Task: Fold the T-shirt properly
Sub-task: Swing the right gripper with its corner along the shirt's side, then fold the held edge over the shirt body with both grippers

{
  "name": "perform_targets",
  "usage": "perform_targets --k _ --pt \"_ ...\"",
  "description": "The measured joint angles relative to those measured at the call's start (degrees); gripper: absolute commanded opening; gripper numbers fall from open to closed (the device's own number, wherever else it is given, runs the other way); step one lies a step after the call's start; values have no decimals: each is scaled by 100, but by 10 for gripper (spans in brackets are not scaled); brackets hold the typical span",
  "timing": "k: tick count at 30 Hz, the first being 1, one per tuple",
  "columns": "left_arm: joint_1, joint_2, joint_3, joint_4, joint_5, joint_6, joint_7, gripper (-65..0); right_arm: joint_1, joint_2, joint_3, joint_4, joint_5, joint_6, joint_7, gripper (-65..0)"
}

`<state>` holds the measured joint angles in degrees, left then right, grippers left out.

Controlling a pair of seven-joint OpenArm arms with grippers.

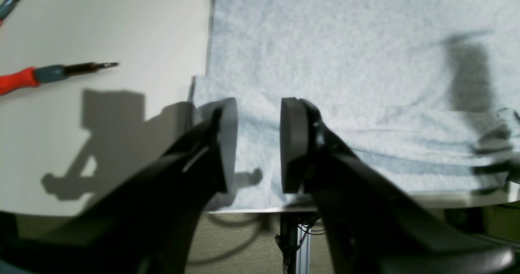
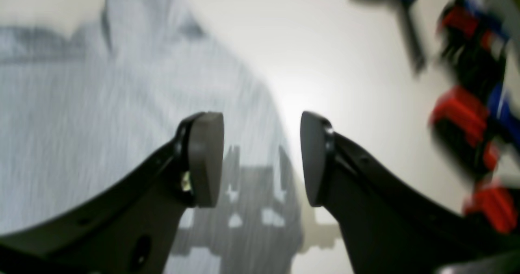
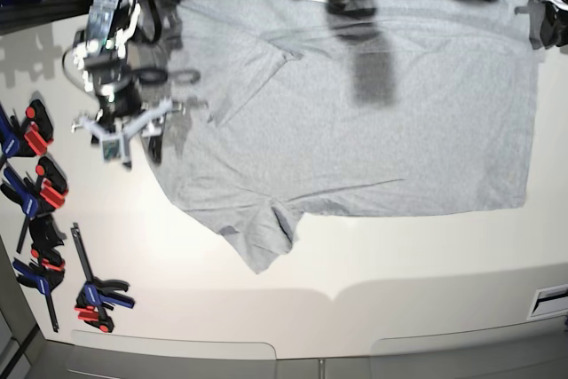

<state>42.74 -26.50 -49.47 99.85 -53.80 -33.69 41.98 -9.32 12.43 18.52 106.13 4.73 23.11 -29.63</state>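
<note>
While T-shirt [image 3: 373, 122] lies flat, both grippers empty

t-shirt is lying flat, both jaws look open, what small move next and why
Probably lower the right gripper onto the T-shirt edge beneath it and close. Its jaws stand open and empty above the cloth's edge, as do the left gripper's, and the shirt lies flat on the table, one side already folded over.

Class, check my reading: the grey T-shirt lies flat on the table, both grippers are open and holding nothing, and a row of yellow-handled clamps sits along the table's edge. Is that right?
One detail is wrong: the clamps are red and blue with black, not yellow, as the base view shows. The rest stands: the T-shirt lies flat on the table, and the left gripper and right gripper are open and empty.
</note>
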Motion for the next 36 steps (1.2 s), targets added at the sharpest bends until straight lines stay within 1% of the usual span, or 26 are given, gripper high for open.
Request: perform_targets --k 2,4,7,10,12,14,16,19,20,26,28,29,30,31,32,33,34,35,36 --pt "2 -31 -13 0 72 2 -2 -481 490 122 -2 -610 17 20 0 -310" --pt "2 -26 -13 0 157 2 0 -481 1005 282 2 -1488 240 55 -61 -269" --pt "2 -4 -4 0 262 2 4 -481 1853 535 11 -3036 710 291 -234 -264" --pt "7 -20 -9 0 262 2 2 -481 2793 774 13 -4638 1233 782 -424 -264" --pt "2 -17 -9 0 260 2 0 -481 3397 887 9 -5657 1405 1130 -496 -264" --pt "4 -7 -9 0 260 2 0 -481 3926 968 13 -6616 1458 1268 -520 -264" --pt "9 2 -9 0 260 0 2 -481 4280 1008 20 -7407 1438 1272 -516 -264" --pt "9 0 -9 0 260 2 0 -481 4489 951 26 -8065 1528 1340 -382 -264" --pt "9 0 -9 0 260 2 0 -481 4516 916 24 -8096 1502 1401 -396 -264" --pt "-116 0 -9 0 260 2 2 -481 4524 651 28 -8089 1591 1443 -603 -267" --pt "-149 0 -9 0 258 2 0 -482 4522 612 28 -8091 1593 1440 -619 -305" --pt "-149 -2 -9 0 260 2 2 -481 4522 614 28 -8091 1591 1438 -634 -347" --pt "-149 0 -9 0 262 2 0 -482 4520 623 28 -8094 1576 1416 -686 -406" --pt "-146 0 -9 0 262 2 0 -482 4516 645 28 -8100 1545 1419 -717 -490" --pt "-149 0 -9 0 262 2 -31 -482 4503 667 26 -8102 1491 1401 -723 -595" --pt "-160 2 -9 0 278 2 -175 -482 4481 699 22 -8107 1482 1397 -704 -650" --pt "-240 15 -13 0 308 7 -219 -482 4446 713 24 -8113 1515 1401 -638 -650" --pt "-376 15 -15 -17 431 87 -299 -482 4435 713 24 -8120 1528 1399 -599 -650" --pt "-610 17 -13 -57 516 221 -256 -482 4430 710 24 -8120 1526 1399 -597 -650"
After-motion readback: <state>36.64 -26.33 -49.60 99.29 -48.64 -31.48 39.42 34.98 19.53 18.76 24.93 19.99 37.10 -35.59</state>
